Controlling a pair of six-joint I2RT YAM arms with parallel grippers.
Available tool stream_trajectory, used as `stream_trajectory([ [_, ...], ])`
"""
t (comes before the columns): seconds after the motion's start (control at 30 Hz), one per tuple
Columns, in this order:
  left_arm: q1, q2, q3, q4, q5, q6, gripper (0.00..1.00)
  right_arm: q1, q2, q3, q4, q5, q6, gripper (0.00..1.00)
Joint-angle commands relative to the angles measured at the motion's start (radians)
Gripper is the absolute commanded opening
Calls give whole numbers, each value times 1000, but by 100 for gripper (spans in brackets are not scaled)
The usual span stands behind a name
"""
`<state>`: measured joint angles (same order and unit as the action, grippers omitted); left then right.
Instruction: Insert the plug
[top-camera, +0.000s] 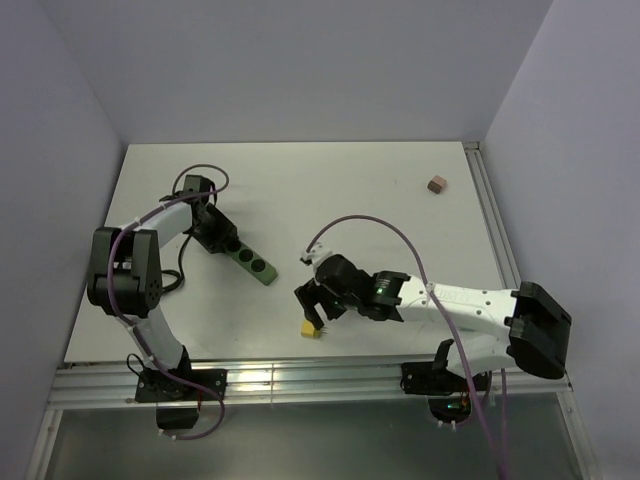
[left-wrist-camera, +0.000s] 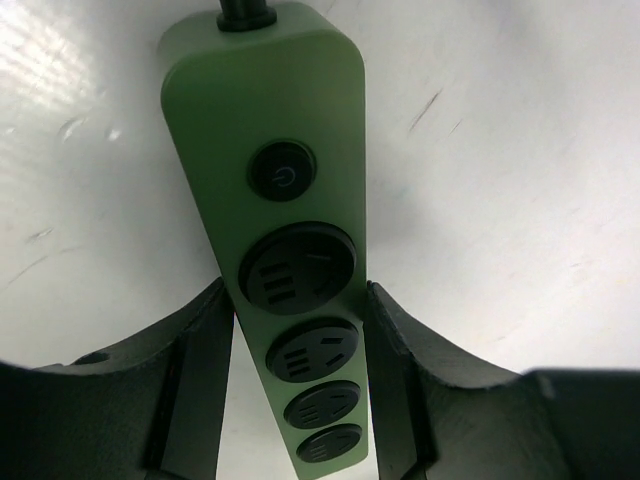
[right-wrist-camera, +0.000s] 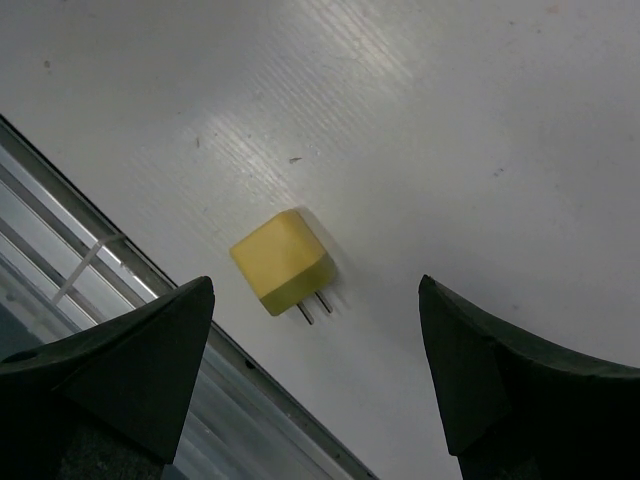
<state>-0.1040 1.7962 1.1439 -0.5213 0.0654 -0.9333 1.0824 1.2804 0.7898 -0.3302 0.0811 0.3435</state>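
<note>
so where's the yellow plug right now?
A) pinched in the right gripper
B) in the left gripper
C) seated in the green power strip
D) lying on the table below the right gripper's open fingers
D: the yellow plug lies loose on the table, prongs bare, with the right gripper open above it and not touching it.

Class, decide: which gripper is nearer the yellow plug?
Right. The right gripper hovers over the yellow plug, jaws open; the left gripper is across the table, jaws closed on the green power strip.

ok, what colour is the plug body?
Yellow. The plug shows best in the right wrist view, lying on the white table.
</note>
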Motion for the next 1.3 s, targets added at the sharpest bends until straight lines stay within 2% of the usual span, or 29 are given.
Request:
stream_trajectory([
  [0.0, -26, -61, -50, -128, -108, 152, 0, 40, 65, 95, -39, 11, -61, 90],
  [0.3, -62, -86, -179, -42, -39, 119, 0, 90, 180, 147, -87, 54, -58, 89],
  [0.47, -109, -132, -219, -32, -1, 25, 0, 99, 206, 144, -96, 89, 60, 84],
  [0.6, -123, -190, -321, 38, 19, -91, 0, 106, 206, 132, -72, 108, 169, 84],
  [0.63, -123, -216, -337, 52, 14, -107, 4, 114, 206, 123, -61, 111, 196, 84],
  [0.67, -123, -227, -346, 50, -13, -136, 15, 119, 208, 121, -53, 109, 206, 84],
  [0.7, -123, -235, -358, 50, -21, -145, 42, 122, 211, 120, -49, 111, 215, 84],
  [0.73, -123, -247, -358, 40, -24, -148, 53, 129, 220, 126, -53, 115, 227, 84],
  [0.77, -123, -250, -355, 32, -32, -151, 69, 135, 223, 130, -59, 126, 230, 84],
  [0.87, -123, -284, -343, 3, -61, -142, 84, 157, 206, 128, -86, 189, 247, 84],
  [0.9, -123, -299, -348, 3, -61, -139, 95, 159, 194, 120, -75, 198, 256, 84],
  [0.93, -123, -334, -351, 0, -61, -137, 99, 159, 165, 103, -70, 204, 258, 85],
  [1.1, -123, -443, -349, -54, -115, -121, 100, 159, 86, 66, -58, 207, 278, 86],
  [1.27, -134, -656, -375, -17, -41, -70, 99, 159, 53, 61, -89, 229, 334, 86],
])
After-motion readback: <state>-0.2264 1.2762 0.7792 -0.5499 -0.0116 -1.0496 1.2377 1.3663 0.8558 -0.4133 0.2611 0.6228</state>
